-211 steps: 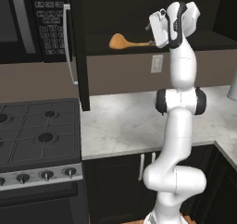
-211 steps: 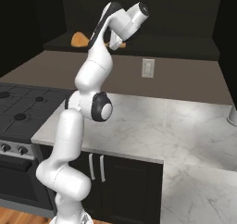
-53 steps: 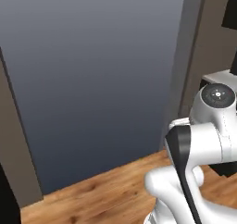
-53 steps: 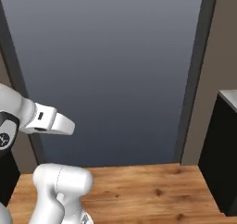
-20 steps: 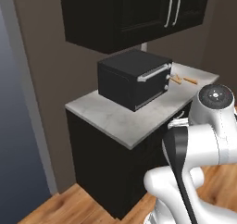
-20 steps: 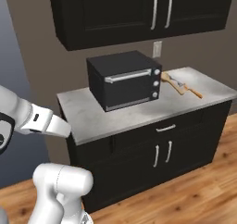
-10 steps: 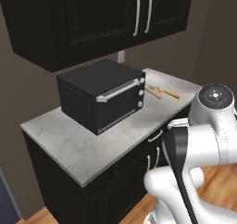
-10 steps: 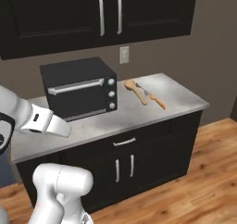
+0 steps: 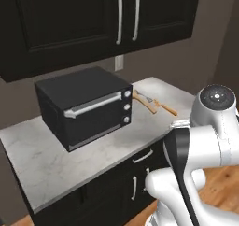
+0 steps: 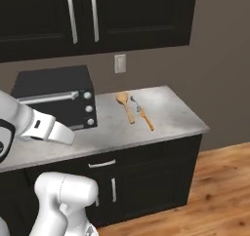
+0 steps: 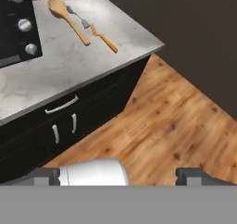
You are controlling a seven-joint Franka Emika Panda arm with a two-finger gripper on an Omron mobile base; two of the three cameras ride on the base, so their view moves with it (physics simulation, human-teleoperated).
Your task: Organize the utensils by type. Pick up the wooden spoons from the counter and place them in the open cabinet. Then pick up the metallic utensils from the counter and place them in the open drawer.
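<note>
Swinging right since a moment ago, we are facing the wooden spoon (image 11: pixel 69 19); fingers (image 11: pixel 46 176) wide, empty; grabbing the orange fork (image 11: pixel 104 39) beside it is the risk.

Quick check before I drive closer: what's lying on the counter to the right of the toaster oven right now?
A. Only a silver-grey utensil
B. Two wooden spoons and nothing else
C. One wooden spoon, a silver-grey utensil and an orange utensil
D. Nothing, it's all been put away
C. The hand view shows one wooden spoon, a slim silver-grey utensil and a short orange utensil lying close together on the counter, right of the toaster oven.
</note>
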